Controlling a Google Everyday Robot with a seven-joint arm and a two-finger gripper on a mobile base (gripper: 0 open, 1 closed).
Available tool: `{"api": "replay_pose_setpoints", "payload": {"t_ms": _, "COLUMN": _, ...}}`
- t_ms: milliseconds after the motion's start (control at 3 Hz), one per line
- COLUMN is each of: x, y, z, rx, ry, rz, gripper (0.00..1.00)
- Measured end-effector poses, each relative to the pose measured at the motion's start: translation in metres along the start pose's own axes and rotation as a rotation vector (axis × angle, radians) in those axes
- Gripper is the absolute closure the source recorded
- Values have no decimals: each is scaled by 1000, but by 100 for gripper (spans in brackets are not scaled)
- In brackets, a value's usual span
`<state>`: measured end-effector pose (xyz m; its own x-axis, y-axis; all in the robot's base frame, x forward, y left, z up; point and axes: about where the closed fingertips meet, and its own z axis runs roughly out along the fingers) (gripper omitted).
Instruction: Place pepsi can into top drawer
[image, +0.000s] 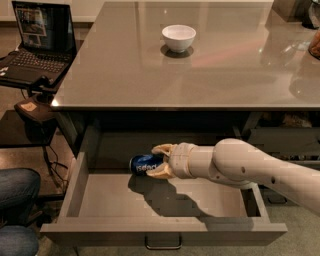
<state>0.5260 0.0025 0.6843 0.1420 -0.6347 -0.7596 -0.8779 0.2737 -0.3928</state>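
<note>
The top drawer (165, 233) stands pulled open under the grey counter, with a small metal loop handle (162, 245) on its flat front. The pepsi can (143, 163), dark blue with white lettering, lies on its side at the back left of the drawer, close to the drawer floor. My gripper (159, 161) reaches in from the right on a thick white arm. Its two tan fingers (161, 149) sit above and below the can's right end, partly open.
A white bowl (178, 37) stands on the counter (125, 75) at the back. An open laptop (35, 42) sits on a low side table at the left. A person's jeans-clad knees (15, 210) are at the lower left, next to the drawer's left front corner.
</note>
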Motion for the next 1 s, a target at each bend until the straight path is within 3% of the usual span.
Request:
{"api": "replay_pose_setpoints", "payload": {"t_ms": 667, "x": 0, "y": 0, "z": 0, "rx": 0, "ry": 0, "rz": 0, "gripper": 12}}
{"api": "replay_pose_setpoints", "payload": {"t_ms": 1000, "x": 0, "y": 0, "z": 0, "rx": 0, "ry": 0, "rz": 0, "gripper": 0}}
